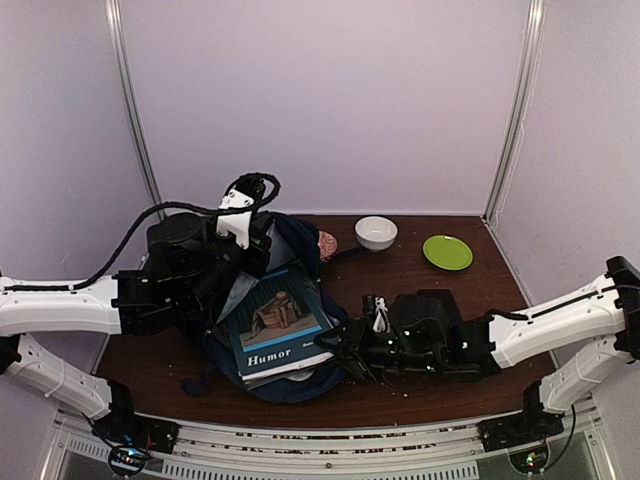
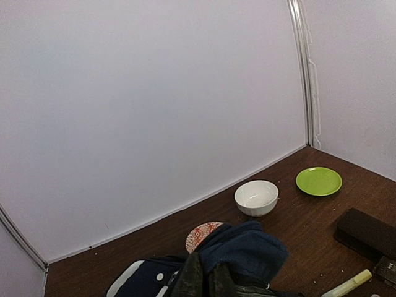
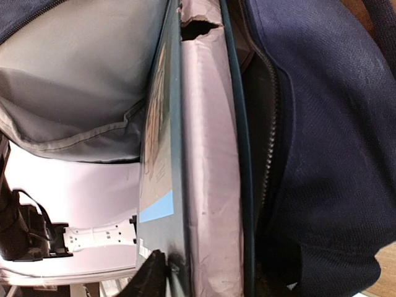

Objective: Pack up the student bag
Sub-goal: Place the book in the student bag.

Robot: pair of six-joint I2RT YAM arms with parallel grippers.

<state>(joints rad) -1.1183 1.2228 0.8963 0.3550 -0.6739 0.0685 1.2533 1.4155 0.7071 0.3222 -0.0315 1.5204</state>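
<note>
The student bag [image 1: 290,386], navy with a grey lining [image 3: 80,74], lies open at the table's centre-left. A book titled "Humor" [image 1: 285,330] rests partly inside its mouth. My right gripper [image 1: 345,350] reaches in from the right and holds the book's right edge. In the right wrist view the page block [image 3: 210,185] fills the gap between the jaws, and one dark finger [image 3: 150,278] presses on the cover. The other finger is hidden by the bag. My left gripper [image 2: 207,278] is shut on a fold of the bag's navy fabric [image 2: 247,247] at its far edge.
A white bowl [image 1: 376,232] and a green plate [image 1: 447,252] sit at the back right. A red-patterned disc [image 2: 201,234] peeks out behind the bag. A flat black case [image 2: 368,232] and a yellow marker [image 2: 349,284] lie to the bag's right.
</note>
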